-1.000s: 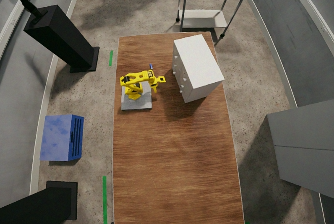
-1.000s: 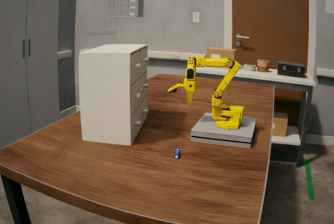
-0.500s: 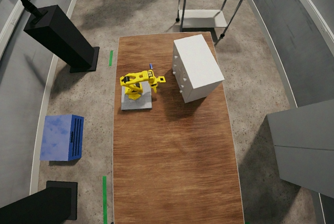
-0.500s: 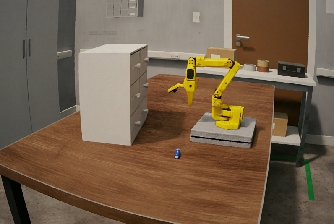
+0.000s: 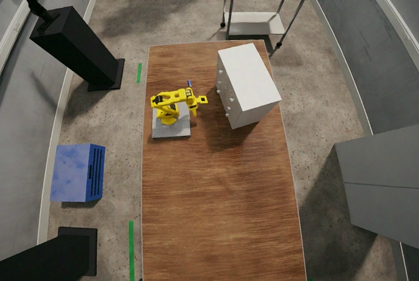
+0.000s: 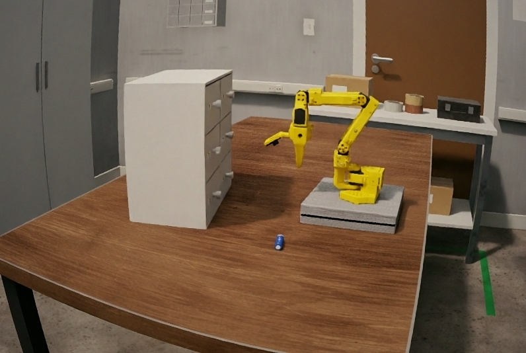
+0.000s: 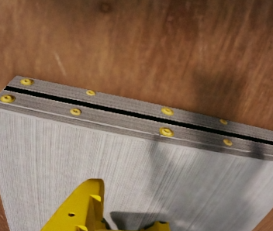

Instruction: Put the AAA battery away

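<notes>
The small blue battery (image 5: 189, 83) (image 6: 279, 241) lies on the brown table (image 5: 216, 203) (image 6: 203, 285), between the chest and the arm's base in the exterior view and nearer that camera. The white chest (image 5: 248, 74) (image 6: 165, 149) stands upright, its knobbed drawer fronts (image 6: 213, 151) facing the arm's side. The drawers look shut; their letters are too small to read, so K cannot be picked out. My gripper (image 5: 200, 108) (image 6: 282, 155) is open and empty, high above the table between chest and base, away from the battery. One yellow jaw (image 7: 80, 209) shows in the wrist view.
The arm's grey base slab (image 5: 170, 130) (image 6: 353, 204) (image 7: 111, 167) sits near one long table edge. The yellow arm (image 5: 169, 98) (image 6: 336, 98) reaches from it toward the chest. The chest stands near the opposite long edge, with its knobs (image 6: 217, 103) sticking out toward the arm.
</notes>
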`<state>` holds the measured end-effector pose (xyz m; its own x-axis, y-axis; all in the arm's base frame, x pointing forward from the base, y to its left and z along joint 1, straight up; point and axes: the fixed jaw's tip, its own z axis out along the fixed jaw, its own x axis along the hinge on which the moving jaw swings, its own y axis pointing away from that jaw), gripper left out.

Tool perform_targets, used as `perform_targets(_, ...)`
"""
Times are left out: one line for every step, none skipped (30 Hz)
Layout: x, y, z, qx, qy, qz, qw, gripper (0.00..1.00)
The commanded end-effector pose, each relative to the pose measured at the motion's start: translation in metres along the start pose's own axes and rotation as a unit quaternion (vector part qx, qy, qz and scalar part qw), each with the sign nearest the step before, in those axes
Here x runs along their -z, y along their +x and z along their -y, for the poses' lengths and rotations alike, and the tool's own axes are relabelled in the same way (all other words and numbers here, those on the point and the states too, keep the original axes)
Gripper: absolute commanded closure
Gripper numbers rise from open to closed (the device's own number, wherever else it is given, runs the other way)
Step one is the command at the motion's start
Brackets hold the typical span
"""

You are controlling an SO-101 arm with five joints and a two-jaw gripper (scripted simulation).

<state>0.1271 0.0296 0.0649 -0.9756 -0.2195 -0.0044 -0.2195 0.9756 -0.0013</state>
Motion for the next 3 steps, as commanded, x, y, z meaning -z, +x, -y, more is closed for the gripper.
perform_targets(0.0007,0.0002,0.0013,-0.002,-0.001,-0.004,1.0,0.6)
perform_targets(0.0007,0.0002,0.0013,-0.002,-0.001,-0.004,1.0,0.6)
perform_targets(0.0007,0.0002,0.0013,-0.002,-0.001,-0.004,1.0,0.6)
